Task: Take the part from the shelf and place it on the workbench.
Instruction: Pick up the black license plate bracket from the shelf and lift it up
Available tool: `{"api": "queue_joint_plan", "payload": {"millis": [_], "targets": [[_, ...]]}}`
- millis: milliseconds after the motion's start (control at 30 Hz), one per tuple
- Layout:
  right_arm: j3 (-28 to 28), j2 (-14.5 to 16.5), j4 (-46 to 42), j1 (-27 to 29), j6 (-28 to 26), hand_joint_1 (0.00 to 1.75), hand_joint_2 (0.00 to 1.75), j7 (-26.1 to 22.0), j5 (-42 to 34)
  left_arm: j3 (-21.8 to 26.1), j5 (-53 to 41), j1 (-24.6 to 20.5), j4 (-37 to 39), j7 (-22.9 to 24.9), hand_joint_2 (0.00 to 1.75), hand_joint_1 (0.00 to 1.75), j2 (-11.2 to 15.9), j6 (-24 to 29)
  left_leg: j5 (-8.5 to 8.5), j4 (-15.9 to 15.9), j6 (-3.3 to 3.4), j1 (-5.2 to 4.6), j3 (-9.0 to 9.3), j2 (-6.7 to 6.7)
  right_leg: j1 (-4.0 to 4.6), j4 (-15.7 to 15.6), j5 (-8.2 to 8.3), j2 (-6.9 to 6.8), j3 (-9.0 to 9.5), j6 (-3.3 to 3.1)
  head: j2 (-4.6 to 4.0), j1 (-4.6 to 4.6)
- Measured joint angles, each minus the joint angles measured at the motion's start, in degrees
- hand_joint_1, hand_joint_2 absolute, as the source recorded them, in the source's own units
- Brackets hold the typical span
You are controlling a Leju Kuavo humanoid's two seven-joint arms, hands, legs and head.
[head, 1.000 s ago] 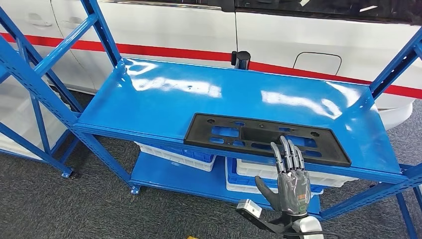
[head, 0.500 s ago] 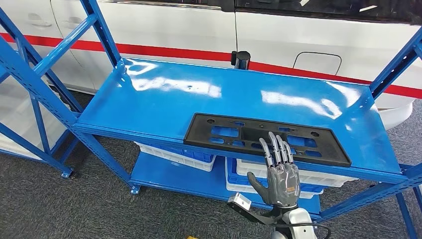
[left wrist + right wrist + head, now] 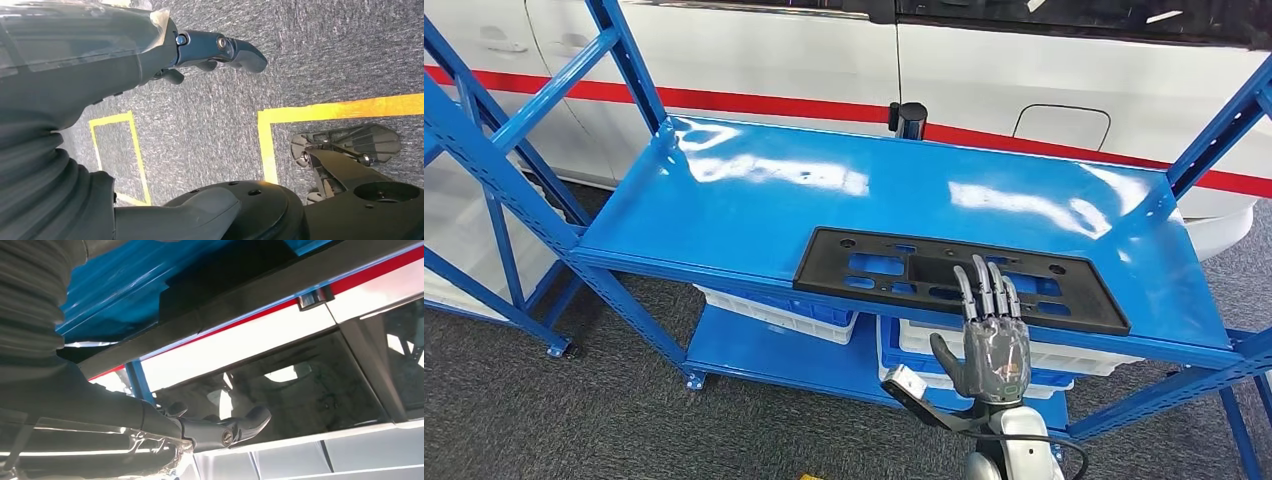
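Black part [image 3: 961,279], glossy blue shelf [image 3: 724,200], perhaps speckled grey carpet [image 3: 544,420].

Part's [image 3: 944,275] near edge behind fingers [image 3: 984,285]

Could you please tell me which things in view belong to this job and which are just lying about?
Belongs to the job:
black part
shelf
right hand, reaching up at the part

Just lying about:
bins on the lower shelf
white car behind
yellow floor tape

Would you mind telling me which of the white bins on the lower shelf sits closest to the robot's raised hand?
The right-hand white bin, under the shelf's near edge: the right hand overlaps it in the head view, while the left bin sits well off to the side.
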Motion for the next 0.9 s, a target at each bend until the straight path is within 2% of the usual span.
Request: {"api": "queue_joint_plan", "payload": {"millis": [667,900], "targets": [[-1.93,2.35,0.16,-1.62,0.59,0.0,1.75,0.55,0.18,-1.44,-1.29,-0.33,0.06,0.19,1.75,0.0,0.43,-0.65,0.0,0.0,0.0,0.0,-0.01,0.0,0.0,0.0,0.0,0.0,0.0,0.0,0.0,0.01],[-2.08,3.37,1.27,-3.8,1.71,0.0,1.75,0.57,0.06,-2.49,-2.18,-0.51,0.06,0.31,1.75,0.0,0.67,-1.1,0.01,0.0,0.0,0.0,0.0,0.0,0.0,0.0,0.0,0.0,0.01,0.0,0.0,0.0]]}}
